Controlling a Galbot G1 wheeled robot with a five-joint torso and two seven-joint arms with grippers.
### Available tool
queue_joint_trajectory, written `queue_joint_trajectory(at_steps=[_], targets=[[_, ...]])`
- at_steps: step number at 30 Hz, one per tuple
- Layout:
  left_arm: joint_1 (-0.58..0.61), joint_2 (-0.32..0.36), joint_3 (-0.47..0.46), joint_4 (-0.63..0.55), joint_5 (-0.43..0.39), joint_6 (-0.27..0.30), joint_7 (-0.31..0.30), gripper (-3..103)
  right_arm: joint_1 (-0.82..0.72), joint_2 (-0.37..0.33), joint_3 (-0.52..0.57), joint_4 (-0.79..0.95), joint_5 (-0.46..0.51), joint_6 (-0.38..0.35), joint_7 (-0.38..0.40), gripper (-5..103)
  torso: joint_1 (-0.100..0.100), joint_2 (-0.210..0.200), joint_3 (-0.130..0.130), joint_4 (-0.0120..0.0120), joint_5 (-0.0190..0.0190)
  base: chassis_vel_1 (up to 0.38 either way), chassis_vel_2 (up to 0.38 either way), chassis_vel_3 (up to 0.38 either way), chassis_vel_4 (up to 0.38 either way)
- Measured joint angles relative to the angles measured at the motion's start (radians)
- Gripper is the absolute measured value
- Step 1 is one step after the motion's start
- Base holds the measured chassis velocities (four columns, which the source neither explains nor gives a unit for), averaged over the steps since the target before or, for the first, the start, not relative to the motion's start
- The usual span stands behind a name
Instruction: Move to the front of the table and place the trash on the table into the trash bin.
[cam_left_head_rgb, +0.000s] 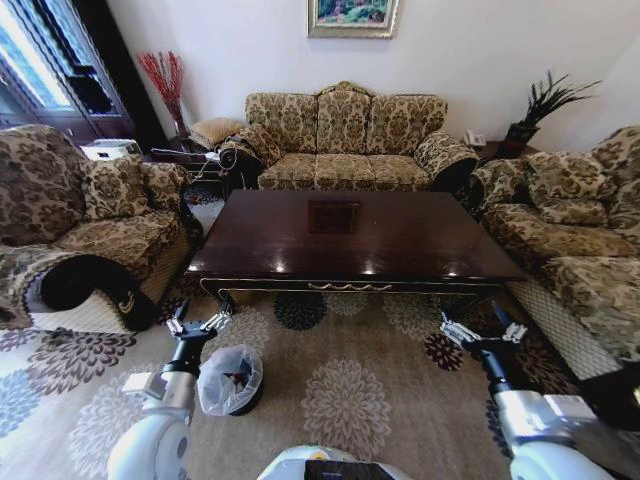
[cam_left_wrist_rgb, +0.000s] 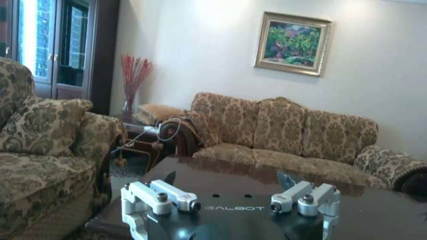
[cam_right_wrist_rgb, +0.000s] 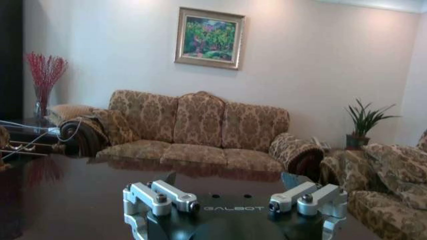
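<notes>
Both grippers stand wide open and hold nothing: left gripper (cam_left_head_rgb: 198, 324) hovers off the near left corner of the table (cam_left_head_rgb: 400, 245), right gripper (cam_left_head_rgb: 483, 333) off the near right corner, neither touching it. Table top is glossy dark brown, inset square at centre, scalloped apron. Trash bin (cam_left_head_rgb: 231, 380), white bag folded over its rim, sits on the carpet (cam_left_head_rgb: 350, 390) at 5 o'clock from the left gripper, just beside that arm.

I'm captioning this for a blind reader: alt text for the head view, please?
Both grippers, left and right, hover open before the bare dark table; the bagged trash bin sits on the carpet beside the left arm, floral sofas around.
</notes>
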Motion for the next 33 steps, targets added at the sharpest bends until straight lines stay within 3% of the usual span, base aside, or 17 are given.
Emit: queue_joint_trajectory(at_steps=[33], targets=[[-0.001, 0.003, -0.001, 0.0, -0.005, 0.003, 0.0, 100, 0.002, -0.003, 0.002, 0.0, 0.003, -0.005, 0.002, 100, 0.0, 0.0, 0.0, 0.0, 0.0, 0.0, 0.0, 0.0, 0.0]])
